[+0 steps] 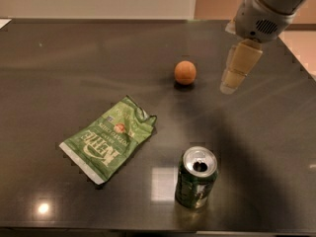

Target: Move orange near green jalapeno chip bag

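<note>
Green soda can (pixel 196 178) on dark table (pixel 74 58)

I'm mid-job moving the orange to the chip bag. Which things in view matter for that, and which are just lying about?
Part of the job:
- orange, near the middle of the view
- green jalapeno chip bag, lying flat, nearer the camera and to the left in the view
- gripper, hovering to the right of the orange in the view, apart from it

Just lying about:
- green soda can, upright and opened, near the front edge
</note>
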Controlling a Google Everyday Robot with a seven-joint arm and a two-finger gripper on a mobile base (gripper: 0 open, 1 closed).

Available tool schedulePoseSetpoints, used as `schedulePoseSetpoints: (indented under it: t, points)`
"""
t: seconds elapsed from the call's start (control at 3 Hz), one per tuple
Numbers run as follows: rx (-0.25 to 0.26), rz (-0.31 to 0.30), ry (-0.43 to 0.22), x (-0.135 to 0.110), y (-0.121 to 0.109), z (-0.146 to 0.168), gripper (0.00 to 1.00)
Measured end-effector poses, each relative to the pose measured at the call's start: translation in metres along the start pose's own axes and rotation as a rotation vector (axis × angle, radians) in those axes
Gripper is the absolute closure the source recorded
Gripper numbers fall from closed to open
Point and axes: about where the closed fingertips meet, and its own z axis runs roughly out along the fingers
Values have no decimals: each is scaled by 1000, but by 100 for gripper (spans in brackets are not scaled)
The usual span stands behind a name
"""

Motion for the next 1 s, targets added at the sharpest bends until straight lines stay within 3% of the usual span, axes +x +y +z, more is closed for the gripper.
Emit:
schedulePoseSetpoints:
  t: [0.33, 1.0]
  points:
    - [-16, 8, -21, -22, -18, 26, 0]
    - [-79, 54, -43, -41, -45, 72, 0]
